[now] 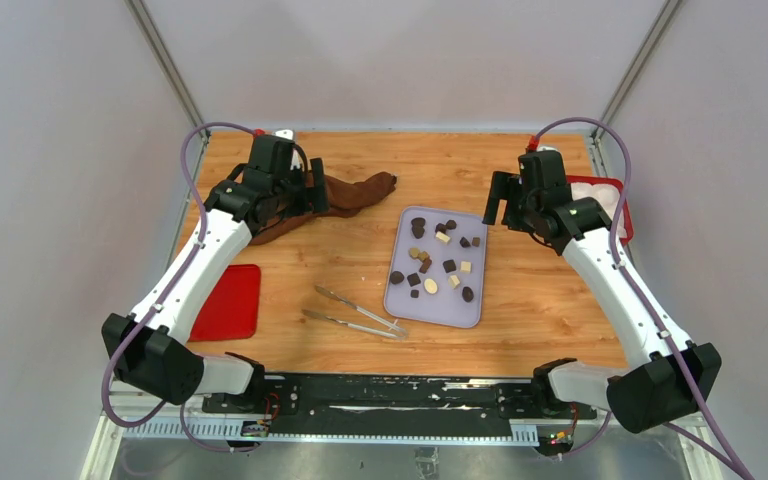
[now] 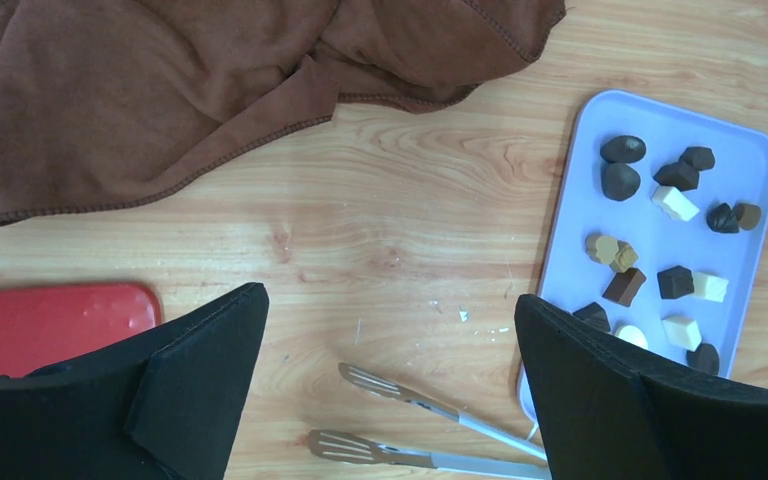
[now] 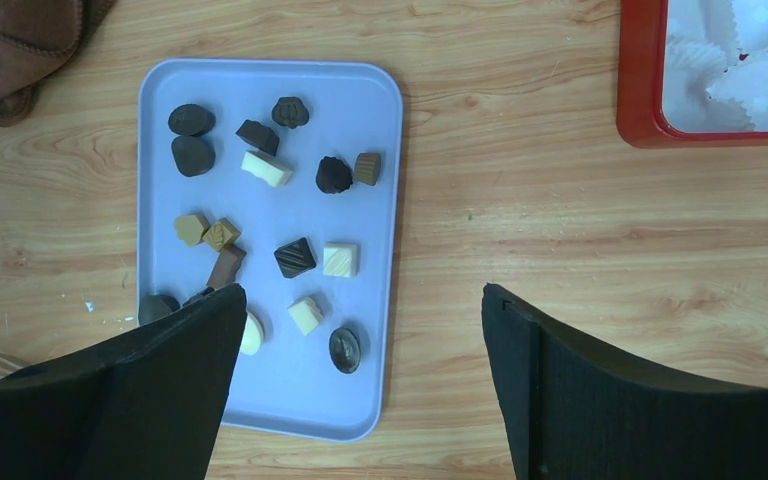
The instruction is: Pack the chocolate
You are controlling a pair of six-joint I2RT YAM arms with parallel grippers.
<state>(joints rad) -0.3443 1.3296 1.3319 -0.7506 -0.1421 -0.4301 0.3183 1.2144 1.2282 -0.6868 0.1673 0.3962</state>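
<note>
Both arms poised, jaws wide and empty, above chocolate (image 3: 295, 257) lying loose on lavender tray (image 3: 290, 400)

Approx. 15 bite-size pcs, dark, tan and cream, sit scattered on the tray at table centre, none packed yet; red box (image 3: 638, 70) w/ white paper cups waits to its right. Pcs look light and stiff but easily scuffed or cracked, and the domed ones likely to slip. Best taken across flat opposite sides w/ a gentle squeeze, poss. via the tongs (image 2: 400, 393) beside the tray. Left gripper (image 2: 390, 300) hangs pointing down at a slant over bare wood btwn brown cloth (image 2: 160, 90) and tongs. Right gripper (image 3: 365, 290) hangs at a similar slant over the tray's right edge. Both elbows are bent, forearms reaching inward.
</note>
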